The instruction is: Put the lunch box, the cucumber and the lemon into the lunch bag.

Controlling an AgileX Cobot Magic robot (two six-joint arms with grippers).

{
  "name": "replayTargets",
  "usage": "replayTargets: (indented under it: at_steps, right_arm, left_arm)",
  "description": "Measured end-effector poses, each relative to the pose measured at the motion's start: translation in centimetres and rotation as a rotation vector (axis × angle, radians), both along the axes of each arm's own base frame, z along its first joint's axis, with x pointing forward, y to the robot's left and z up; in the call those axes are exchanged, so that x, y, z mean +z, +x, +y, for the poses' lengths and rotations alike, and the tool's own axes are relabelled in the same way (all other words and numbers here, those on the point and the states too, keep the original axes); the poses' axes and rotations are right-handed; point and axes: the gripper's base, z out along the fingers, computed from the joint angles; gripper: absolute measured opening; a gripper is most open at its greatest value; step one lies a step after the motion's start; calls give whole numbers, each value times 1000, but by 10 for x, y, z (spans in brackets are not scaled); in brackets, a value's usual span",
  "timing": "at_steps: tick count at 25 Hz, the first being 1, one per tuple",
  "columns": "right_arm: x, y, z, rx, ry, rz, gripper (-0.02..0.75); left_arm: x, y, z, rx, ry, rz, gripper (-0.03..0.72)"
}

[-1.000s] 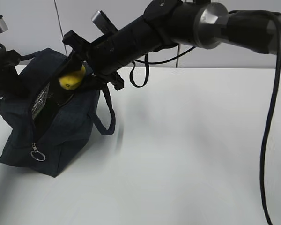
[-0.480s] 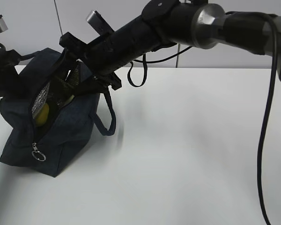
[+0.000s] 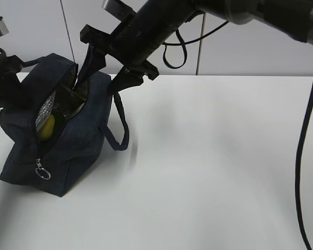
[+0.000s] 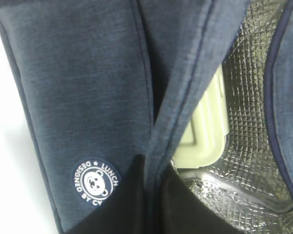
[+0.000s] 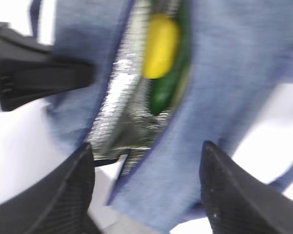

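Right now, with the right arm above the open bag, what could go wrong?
1. The right gripper, open and empty, hangs just over the lunch bag beside a loop handle; a finger could snag it and tip the bag.
2. The left gripper pinches the bag's edge; letting go may let the opening sag over the lemon and cucumber.

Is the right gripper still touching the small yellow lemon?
Apart. In the right wrist view, the right gripper is open above the navy fabric lunch bag; the yellow lemon lies inside.
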Motion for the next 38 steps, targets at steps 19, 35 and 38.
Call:
replayTargets:
  at_steps: [19, 35, 38]
  right_arm:
    - [-36, 12, 7, -95, -251, -2, 496]
    - [-43, 13, 7, -94, -259, 7, 246]
    - [-44, 14, 5, -89, -281, -12, 78]
  left_arm:
    - [0, 0, 0, -1, -2, 3, -8]
    - [3, -1, -6, 8, -80, 24, -8]
    - [4, -3, -8, 3, -101, 36, -8]
